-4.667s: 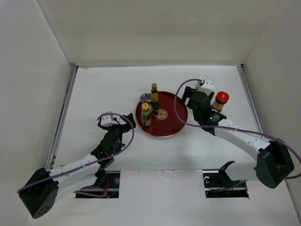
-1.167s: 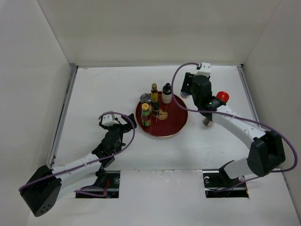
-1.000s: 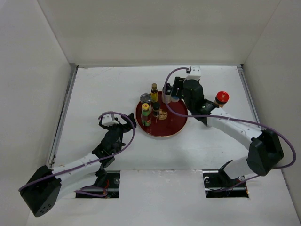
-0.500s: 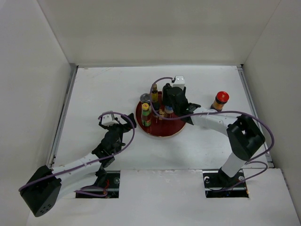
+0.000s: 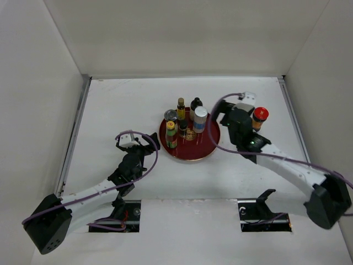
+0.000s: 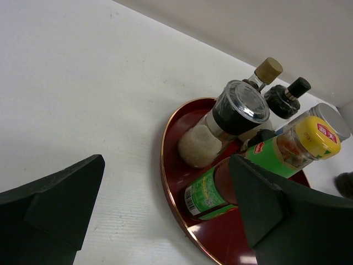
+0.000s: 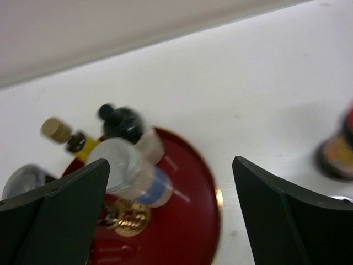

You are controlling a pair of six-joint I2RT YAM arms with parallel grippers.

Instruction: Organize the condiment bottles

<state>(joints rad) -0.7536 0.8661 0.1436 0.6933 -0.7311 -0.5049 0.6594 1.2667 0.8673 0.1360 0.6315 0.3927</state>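
condiment bottles [image 5: 199,119] on tray [image 5: 204,148], red-cap one [image 5: 259,117] off it; l gripper [image 5: 149,141] & r gripper [image 5: 225,120] jaws apart.

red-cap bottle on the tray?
No, the red-capped bottle stands on the table to the right of the tray, clear of its rim.

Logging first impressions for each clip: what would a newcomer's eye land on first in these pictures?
First, the round dark-red tray in the middle of the white table, crowded with a cluster of upright condiment bottles. Next, a lone red-capped bottle standing off the tray to its right, close to the right tool, which hangs open by the tray's right edge.
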